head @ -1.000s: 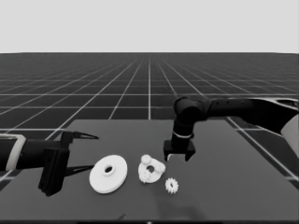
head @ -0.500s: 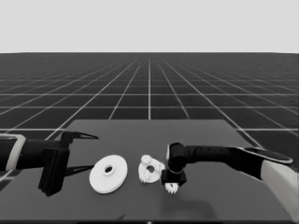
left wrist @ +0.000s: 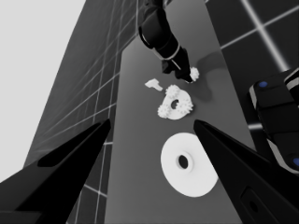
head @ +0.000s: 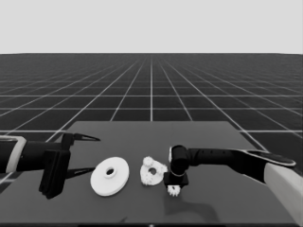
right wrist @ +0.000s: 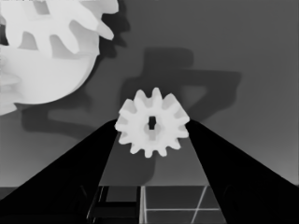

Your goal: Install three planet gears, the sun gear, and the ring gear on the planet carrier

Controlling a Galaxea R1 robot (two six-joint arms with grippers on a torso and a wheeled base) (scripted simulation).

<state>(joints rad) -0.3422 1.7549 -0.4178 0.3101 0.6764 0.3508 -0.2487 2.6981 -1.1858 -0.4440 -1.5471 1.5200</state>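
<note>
My right gripper [head: 173,187] is down at the table near its front edge, shut on a small toothed gear [right wrist: 152,122] that sits between its two fingertips; the same gear [head: 173,191] shows just under the black fingers. Just to its left lies the smaller round part [head: 152,172], with toothed gears sitting around its centre hole. The larger round part [head: 110,176] lies flat farther left. The left gripper [head: 80,155] waits open at the table's left end, holding nothing.
A thin white piece [left wrist: 153,84] lies just beyond the smaller round part [left wrist: 175,105]. The right arm [head: 222,158] stretches low across the table's right half. Dark machinery with blue lights [left wrist: 275,116] stands past the table's edge.
The right arm swung from farther back on the table toward the front edge and came down over the lone gear, fingers now on both sides of it. The left arm stayed still.
</note>
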